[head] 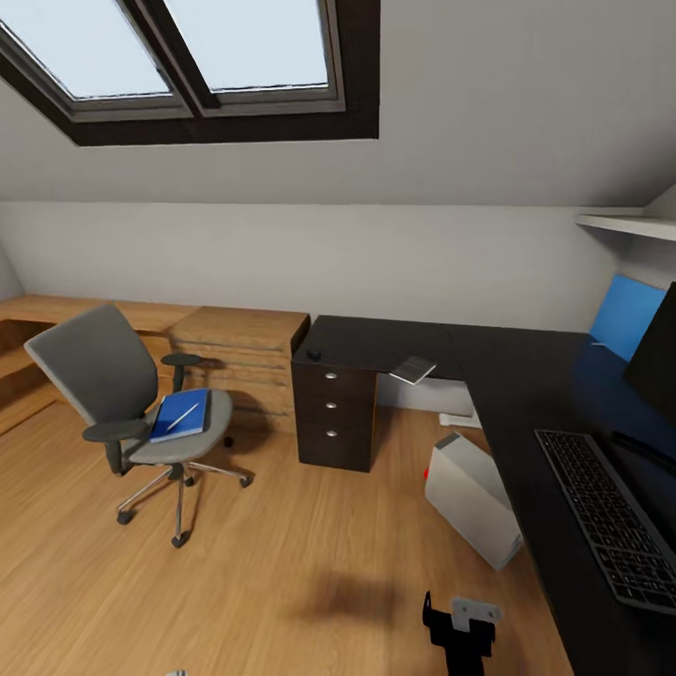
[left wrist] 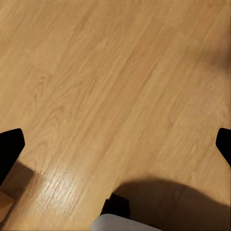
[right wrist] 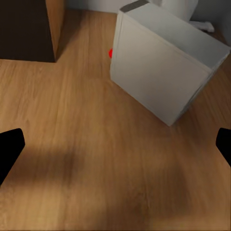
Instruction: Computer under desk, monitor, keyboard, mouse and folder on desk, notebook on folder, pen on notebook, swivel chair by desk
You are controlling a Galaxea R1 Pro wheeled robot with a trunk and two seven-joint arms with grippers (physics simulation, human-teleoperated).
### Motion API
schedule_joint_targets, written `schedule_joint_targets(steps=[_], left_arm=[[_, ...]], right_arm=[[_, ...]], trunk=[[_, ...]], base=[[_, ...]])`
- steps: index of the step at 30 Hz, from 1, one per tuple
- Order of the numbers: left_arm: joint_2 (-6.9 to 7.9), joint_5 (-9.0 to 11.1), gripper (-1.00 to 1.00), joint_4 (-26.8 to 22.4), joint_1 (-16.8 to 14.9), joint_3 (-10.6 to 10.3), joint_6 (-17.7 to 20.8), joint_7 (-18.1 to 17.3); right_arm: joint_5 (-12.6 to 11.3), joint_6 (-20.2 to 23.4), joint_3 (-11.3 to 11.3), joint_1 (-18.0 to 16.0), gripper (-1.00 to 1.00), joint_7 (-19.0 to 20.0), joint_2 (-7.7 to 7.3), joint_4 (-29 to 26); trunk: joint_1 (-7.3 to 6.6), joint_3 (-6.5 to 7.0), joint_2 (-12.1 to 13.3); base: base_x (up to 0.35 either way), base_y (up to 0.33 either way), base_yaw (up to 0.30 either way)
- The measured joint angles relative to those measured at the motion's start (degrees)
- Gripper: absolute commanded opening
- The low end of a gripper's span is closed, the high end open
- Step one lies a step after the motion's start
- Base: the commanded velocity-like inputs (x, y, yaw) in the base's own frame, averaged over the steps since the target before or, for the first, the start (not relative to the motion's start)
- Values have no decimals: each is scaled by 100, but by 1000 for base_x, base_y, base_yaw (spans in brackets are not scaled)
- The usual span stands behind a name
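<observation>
Right claw point(right wrist: 115, 144): fingers point(right wrist: 9, 149) spread wide, nothing between them, hanging over bare wood floor point(right wrist: 96, 183) just short of the computer. Left claw point(left wrist: 115, 144): likewise spread and empty, above the same floor point(left wrist: 106, 86).

Computer point(head: 469, 498): pale grey tower, standing on the floor beside the desk's long edge, tilted, a red spot at its left edge; in the right wrist view point(right wrist: 163, 62) it sits near the drawer unit's side.

Desk point(head: 526, 385): glossy black L-shaped top, black three-drawer unit point(head: 333, 418) at its left end.

Monitor point(head: 657, 361): black screen, on the desk at far right, partly cut off by the picture edge.

Keyboard point(head: 610, 516): dark keys, lying on the desk in front of the monitor.

Mouse point(head: 314, 355): small black dome at the desk's left end, above the drawers, well apart from the keyboard.

Notebook point(head: 413, 369): grey-white, overhanging the desk's inner edge.

Swivel chair point(head: 122, 404): grey, on the floor well left of the desk, near a wooden chest point(head: 239, 361).

Folder point(head: 180, 415): blue, flat on the chair seat.

Pen point(head: 183, 416): thin white stick lying across the folder.
</observation>
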Motion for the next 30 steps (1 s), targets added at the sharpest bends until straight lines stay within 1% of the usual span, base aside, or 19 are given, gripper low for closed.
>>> schedule_joint_targets(steps=[22, 28, 29, 30], left_arm=[[-16, 0, 100, 0, 0, 1, -8, -5], [-20, -5, 100, 1, 0, 0, -14, -5], [-21, -6, 100, 1, 0, -5, -14, -5], [-22, -7, 100, 1, 0, -86, -16, -3]], right_arm=[[-12, -134, 30, 0, 100, -7, 13, 18], [-12, -136, 27, 0, 100, -7, 8, 8], [-11, -136, 27, 0, 100, -7, 7, 5], [-4, -136, 38, 0, 100, -7, 13, -3]], trunk=[[0, 0, 0], [0, 0, 0], [0, 0, 0], [1, 0, 0]], base=[[331, 81, 0], [328, 22, 0], [225, 1, 0], [238, 1, 0]])
